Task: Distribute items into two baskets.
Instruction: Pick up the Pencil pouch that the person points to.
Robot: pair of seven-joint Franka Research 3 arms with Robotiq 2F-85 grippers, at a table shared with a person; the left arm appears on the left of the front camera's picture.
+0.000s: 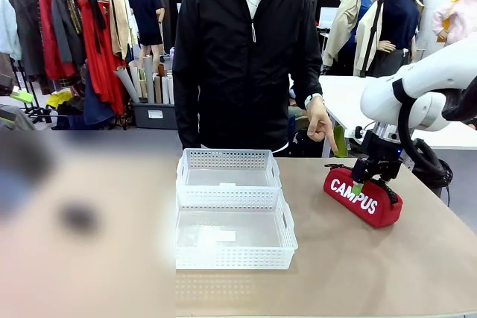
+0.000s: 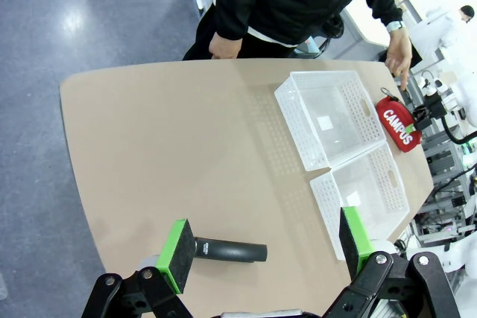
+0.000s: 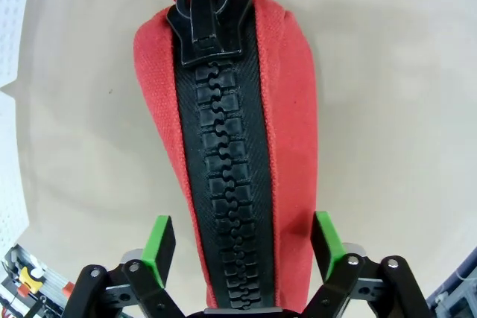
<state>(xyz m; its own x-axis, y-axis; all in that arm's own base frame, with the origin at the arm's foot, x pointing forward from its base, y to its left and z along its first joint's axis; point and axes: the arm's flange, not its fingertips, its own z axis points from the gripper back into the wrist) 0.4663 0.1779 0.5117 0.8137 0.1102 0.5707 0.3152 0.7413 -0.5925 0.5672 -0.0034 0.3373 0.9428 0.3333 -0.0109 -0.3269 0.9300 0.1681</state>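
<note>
Straddling red CAMPUS pouch [image 3: 223, 147]: my right gripper [image 3: 242, 234], jaws wide, pads [image 3: 159, 247] off the fabric. My left gripper [image 2: 264, 240]: spread, empty, above black stapler [image 2: 227, 249].

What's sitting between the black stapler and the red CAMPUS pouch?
One white basket and a second white basket, side by side on the table, as the left wrist view shows.
</note>
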